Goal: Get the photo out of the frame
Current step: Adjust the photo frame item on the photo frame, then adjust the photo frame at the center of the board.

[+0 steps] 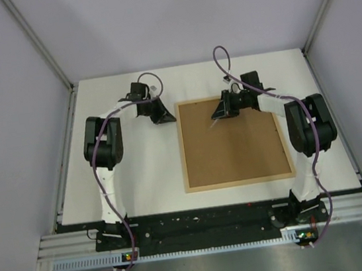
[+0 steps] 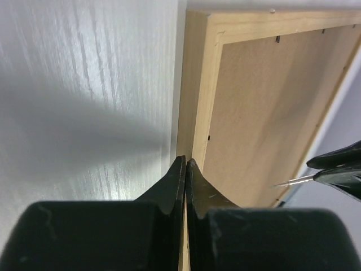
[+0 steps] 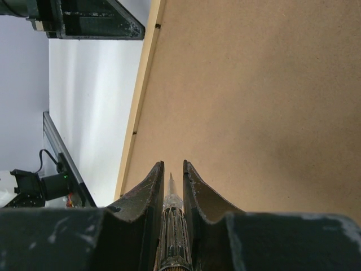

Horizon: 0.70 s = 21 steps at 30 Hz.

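Light-wood, the frame (image 1: 184, 148) lies back-up on the white table (image 1: 146, 173), with a brown backing board (image 1: 236, 148) closing its opening. From above, the left gripper (image 1: 165, 117) sits just off the far-left corner, and the right gripper (image 1: 217, 116) hangs over the board near its far edge.

Left wrist: jaws pressed together on nothing, tips by the frame's outer edge.

Right wrist: jaws clamp a thin pointed tool (image 3: 171, 197) above the board.
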{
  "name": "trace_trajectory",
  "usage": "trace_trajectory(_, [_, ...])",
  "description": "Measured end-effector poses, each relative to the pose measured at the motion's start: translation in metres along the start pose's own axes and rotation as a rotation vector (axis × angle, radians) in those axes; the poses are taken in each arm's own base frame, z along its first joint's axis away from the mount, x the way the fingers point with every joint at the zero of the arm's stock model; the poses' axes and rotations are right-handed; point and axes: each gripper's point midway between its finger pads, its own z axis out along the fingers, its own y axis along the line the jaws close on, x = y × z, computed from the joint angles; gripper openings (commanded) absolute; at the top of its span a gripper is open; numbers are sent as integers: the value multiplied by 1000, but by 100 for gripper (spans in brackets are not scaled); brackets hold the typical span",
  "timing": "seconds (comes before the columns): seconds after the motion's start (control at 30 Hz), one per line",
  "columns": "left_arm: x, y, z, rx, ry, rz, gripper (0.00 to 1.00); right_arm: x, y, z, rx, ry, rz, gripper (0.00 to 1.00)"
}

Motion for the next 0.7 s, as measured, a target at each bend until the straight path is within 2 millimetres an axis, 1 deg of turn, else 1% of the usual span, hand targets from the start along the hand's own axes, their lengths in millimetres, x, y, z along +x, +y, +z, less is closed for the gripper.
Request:
trace_trajectory(0.13, [12, -2, 0, 82, 47, -76, 0, 0, 0, 0, -2, 1, 0, 0])
trace_trajectory(0.17, [13, -3, -1, 92, 52, -77, 4, 0, 1, 0, -3, 1, 0, 0])
trace_trajectory(0.27, [10, -8, -3, 95, 54, -63, 30, 0, 1, 0, -6, 2, 0, 0])
trace_trajectory(0.3, [8, -11, -5, 87, 51, -53, 36, 0, 1, 0, -7, 2, 0, 0])
trace_trajectory(0.33, [3, -14, -7, 81, 42, -37, 45, 0, 1, 0, -8, 3, 0, 0])
trace_trajectory(0.4, [-9, -21, -12, 66, 11, 5, 57, 0, 1, 0, -8, 3, 0, 0])
trace_trajectory(0.5, [-29, -28, -20, 28, -44, 74, 71, 1, 2, 0, -11, 4, -2, 0])
trace_trajectory(0.53, [-35, -29, -22, 13, -63, 97, 73, 1, 2, 0, -11, 4, -3, 0])
trace_trajectory(0.57, [-40, -29, -25, 2, -81, 117, 78, 1, 2, 0, -11, 5, -7, 0])
trace_trajectory(0.63, [-53, -31, -29, -23, -125, 178, 91, 1, 2, -1, -11, 6, -16, 0])
trace_trajectory(0.7, [-64, -33, -32, -36, -159, 232, 94, 2, 2, -2, -8, 10, -27, 0])
